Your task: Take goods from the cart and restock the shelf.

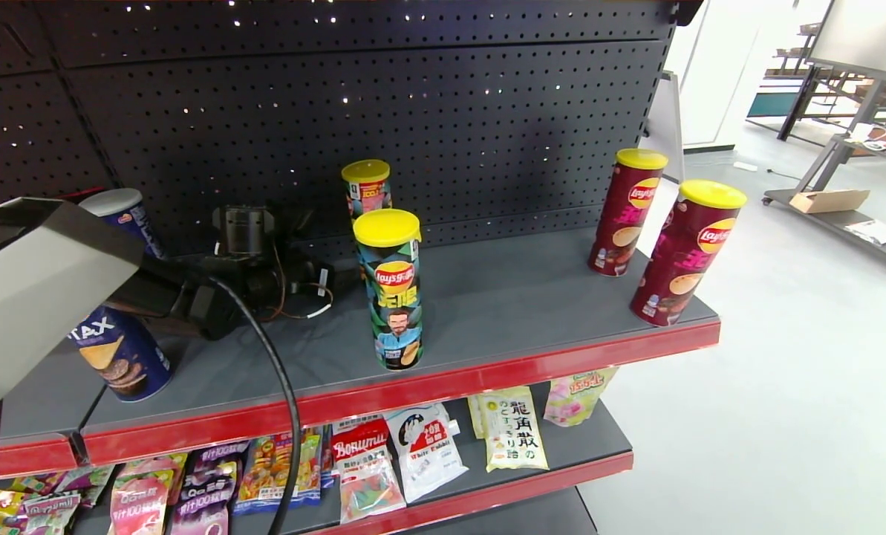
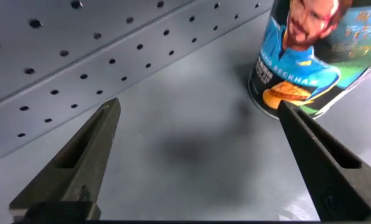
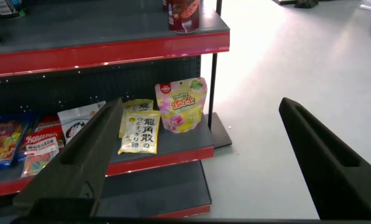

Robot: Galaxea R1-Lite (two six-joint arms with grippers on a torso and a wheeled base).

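Teal cans point(image 1: 392, 290) stand on the shelf point(image 1: 502, 297), with maroon cans point(image 1: 684, 253) at its right end and blue cans point(image 1: 119, 357) at its left, so I judge restocking well begun. My left fingers point(image 2: 79, 162) are spread wide and empty over the shelf, beside a teal can. My right fingers point(image 3: 79, 155) gape empty too, facing the lower shelf point(image 3: 173, 155). I reckon more fetching remains.

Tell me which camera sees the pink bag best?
The right wrist view: the pink bag lies whole on the lower shelf. The head view has it partly hidden under the upper shelf's red edge. The left wrist view faces a green can instead.
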